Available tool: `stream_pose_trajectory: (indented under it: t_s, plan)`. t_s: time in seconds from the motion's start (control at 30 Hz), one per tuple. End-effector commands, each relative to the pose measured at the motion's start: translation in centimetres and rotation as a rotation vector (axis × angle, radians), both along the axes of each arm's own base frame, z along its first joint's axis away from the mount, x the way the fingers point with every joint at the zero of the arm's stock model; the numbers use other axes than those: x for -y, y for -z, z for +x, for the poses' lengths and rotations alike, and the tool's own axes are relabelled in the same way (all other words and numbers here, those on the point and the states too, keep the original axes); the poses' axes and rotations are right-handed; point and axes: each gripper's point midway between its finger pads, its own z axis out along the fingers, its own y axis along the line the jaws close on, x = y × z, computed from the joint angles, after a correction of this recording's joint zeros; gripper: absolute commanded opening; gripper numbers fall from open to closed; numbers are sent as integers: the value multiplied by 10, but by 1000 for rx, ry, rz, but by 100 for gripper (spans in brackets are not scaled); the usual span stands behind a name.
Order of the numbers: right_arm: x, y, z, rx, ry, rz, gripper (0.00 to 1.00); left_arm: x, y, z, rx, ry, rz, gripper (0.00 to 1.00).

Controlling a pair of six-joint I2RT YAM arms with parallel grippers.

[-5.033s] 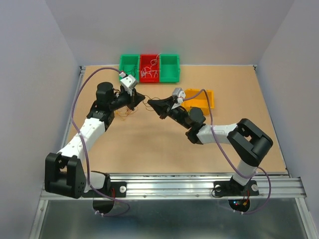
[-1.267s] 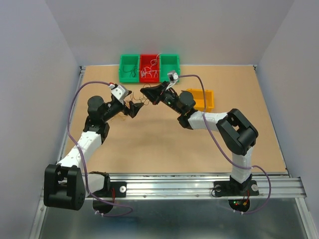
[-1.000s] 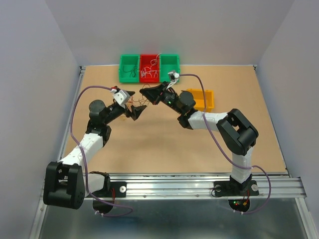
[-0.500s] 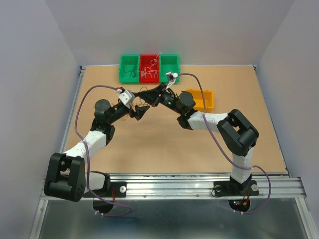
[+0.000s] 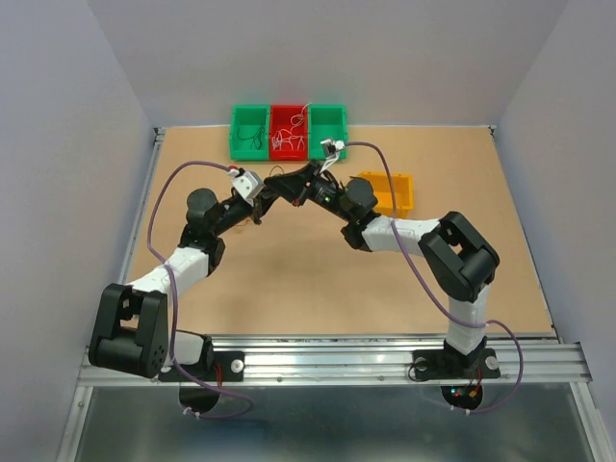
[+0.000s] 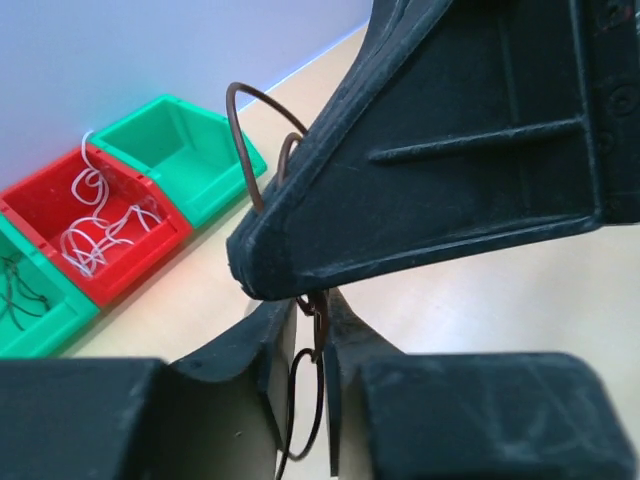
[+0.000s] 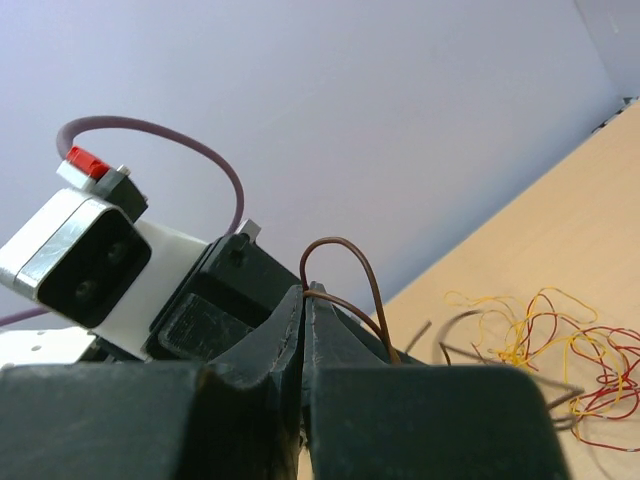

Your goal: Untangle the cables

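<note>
Left gripper [image 6: 310, 318]: arm stretched toward the desk's [image 5: 289, 289] far edge, fingers nipping brown cable [image 7: 338, 241]
Right gripper [image 7: 303, 296]: arm reaching left, clamped on same cable

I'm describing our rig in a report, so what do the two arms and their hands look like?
The left arm and right arm have black joints and bases with white link shells. A purple cable runs along each. The left hand and right hand are black ribbed plastic with tapered fingers. The left wrist carries a white-and-silver camera block with a red tab.
</note>
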Motion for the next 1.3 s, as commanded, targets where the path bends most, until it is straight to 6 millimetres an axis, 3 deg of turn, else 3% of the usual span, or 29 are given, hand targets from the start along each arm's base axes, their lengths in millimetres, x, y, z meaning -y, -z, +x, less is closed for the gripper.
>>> stream_pose_trajectory:
  t_s: [0.0, 0.03, 0.13, 0.47, 0.67, 0.77, 0.87, 0.93, 0.97, 1.0, 1.07, 1.2, 1.27]
  plan:
    - [5, -39, -13, 65, -8, 84, 1, 1, -44, -2, 151, -3, -25, 8]
    - [6, -38, -12, 66, 0, 82, 1, 0, -44, -1, 148, -7, -25, 0]
    - [8, -32, -10, 63, 19, 68, 4, -1, -42, 0, 144, -13, -12, 0]
    - [23, 10, -6, 12, 77, -6, 54, -12, -33, 24, 61, -92, 8, 0]
    - [35, 16, -5, 30, 136, -32, 66, -24, -26, 58, 10, -212, 7, 0]
    - [46, 20, -2, 33, 196, -47, 67, -33, -22, 86, -13, -261, 20, 0]
    - [58, 24, 1, 33, 254, -59, 67, -46, -44, 123, 35, -343, 25, 0]
    - [66, 28, 3, 28, 288, -70, 67, -51, -44, 141, 29, -386, 32, 0]
    - [69, 24, 1, 37, 298, -67, 67, -51, -26, 155, -6, -398, 48, 0]
    - [72, 24, 2, 38, 310, -67, 67, -53, -42, 171, 22, -423, 40, 0]
    - [78, 26, 2, 39, 341, -75, 67, -59, -33, 193, -23, -471, 47, 0]
    - [89, 26, 3, 43, 386, -81, 67, -73, -22, 256, -87, -511, 30, 0]
    - [92, 23, 2, 52, 399, -82, 67, -75, -12, 271, -118, -495, 43, 0]
